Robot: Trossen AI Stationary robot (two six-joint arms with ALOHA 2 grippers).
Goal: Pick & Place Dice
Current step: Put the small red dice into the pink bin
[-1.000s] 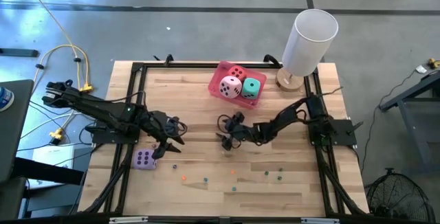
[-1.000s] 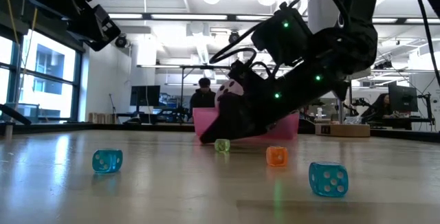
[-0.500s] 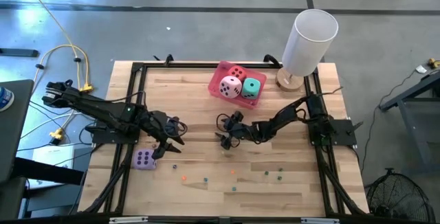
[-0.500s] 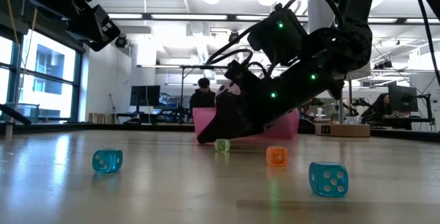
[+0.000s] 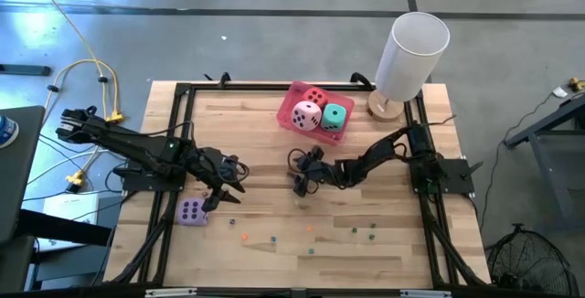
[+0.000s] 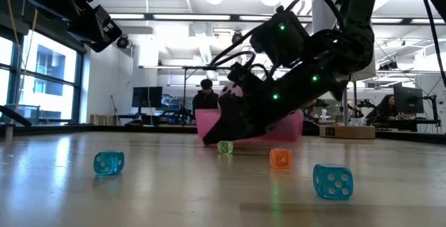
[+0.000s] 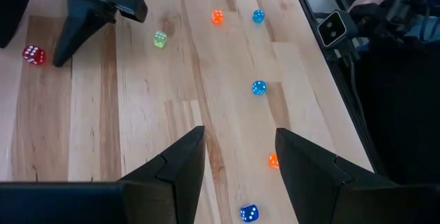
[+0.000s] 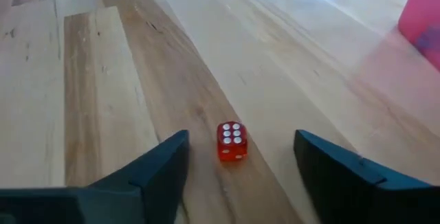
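My right gripper (image 5: 298, 175) is open and low over the table's middle; it also shows in the low view (image 6: 212, 135). A tiny red die (image 8: 232, 141) lies on the wood between its fingertips (image 8: 240, 136), touching neither finger. My left gripper (image 5: 230, 186) is open and empty (image 7: 238, 131), hovering left of centre. A purple die (image 5: 192, 212) rests on the table near the left edge. Red (image 5: 315, 97), pink (image 5: 306, 114) and teal (image 5: 335, 117) dice sit in the pink tray (image 5: 291, 91).
Tiny dice lie scattered on the near half of the table: green (image 6: 224, 147), orange (image 6: 280, 158), teal (image 6: 109, 162) and blue (image 6: 332, 181). A white cylinder (image 5: 411, 51) stands at the far right corner. A black frame (image 5: 178, 133) rims the table.
My right gripper has crept slightly toward the table's far left, staying low and open.
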